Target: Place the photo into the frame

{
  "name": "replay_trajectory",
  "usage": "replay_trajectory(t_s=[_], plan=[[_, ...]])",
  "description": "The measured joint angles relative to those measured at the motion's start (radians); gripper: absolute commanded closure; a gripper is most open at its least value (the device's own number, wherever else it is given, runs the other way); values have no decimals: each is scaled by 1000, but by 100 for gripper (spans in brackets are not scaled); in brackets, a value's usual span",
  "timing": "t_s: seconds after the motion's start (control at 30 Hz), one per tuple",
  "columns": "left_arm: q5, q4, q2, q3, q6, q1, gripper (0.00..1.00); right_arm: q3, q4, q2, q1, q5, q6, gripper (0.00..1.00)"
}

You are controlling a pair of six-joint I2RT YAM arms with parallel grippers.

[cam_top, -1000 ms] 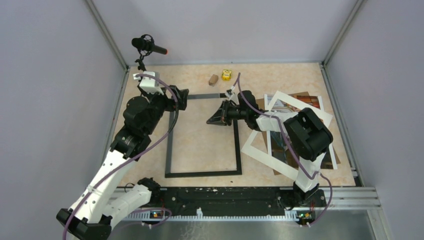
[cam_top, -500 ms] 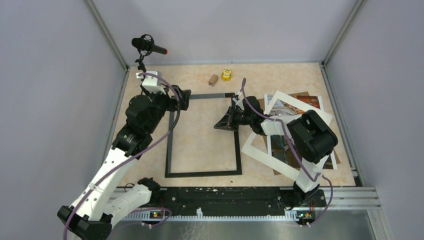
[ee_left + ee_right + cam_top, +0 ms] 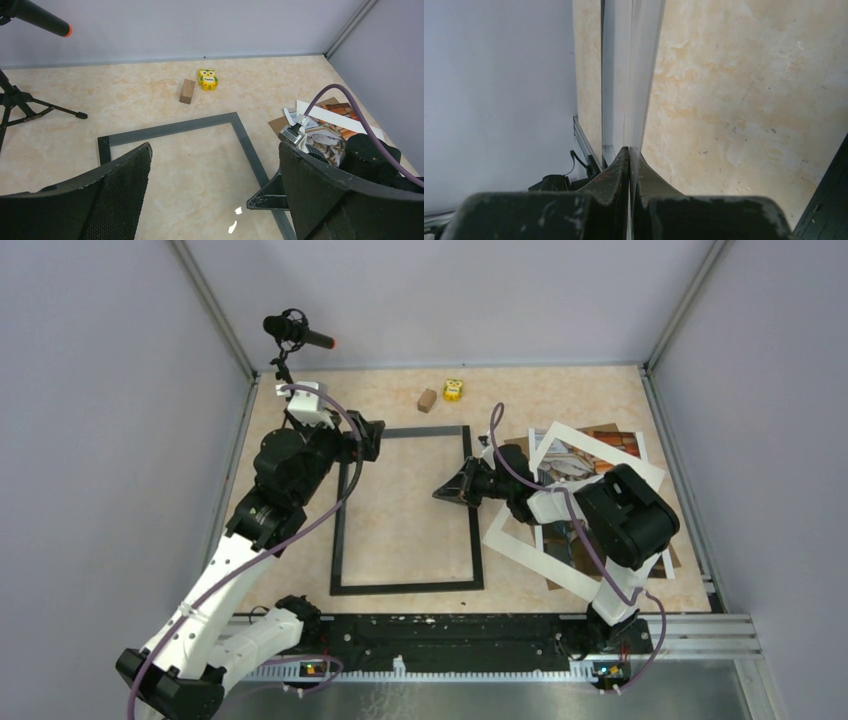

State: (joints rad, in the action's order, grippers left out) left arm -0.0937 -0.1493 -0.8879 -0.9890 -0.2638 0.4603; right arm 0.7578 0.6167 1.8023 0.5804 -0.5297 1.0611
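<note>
Black frame (image 3: 405, 588) lies empty, the photo (image 3: 572, 454) well apart. I've got the right gripper (image 3: 630, 150) pinched on what looks like a thin clear sheet (image 3: 631, 75), the left gripper (image 3: 215, 156) gaping. Insertion isn't started.

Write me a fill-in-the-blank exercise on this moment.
The left gripper is ___. The right gripper is ___ on a thin clear sheet. The photo lies to the ___ of the frame. The yellow toy by the brown block is an ___.
Missing: open, shut, right, owl.
</note>
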Motion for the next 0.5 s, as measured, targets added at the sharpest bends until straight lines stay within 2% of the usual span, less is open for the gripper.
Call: replay_trajectory(t_s=[0.5], plan=[[3, 0, -6, 0, -1, 0, 1, -8, 24, 0, -1, -6, 4, 100]])
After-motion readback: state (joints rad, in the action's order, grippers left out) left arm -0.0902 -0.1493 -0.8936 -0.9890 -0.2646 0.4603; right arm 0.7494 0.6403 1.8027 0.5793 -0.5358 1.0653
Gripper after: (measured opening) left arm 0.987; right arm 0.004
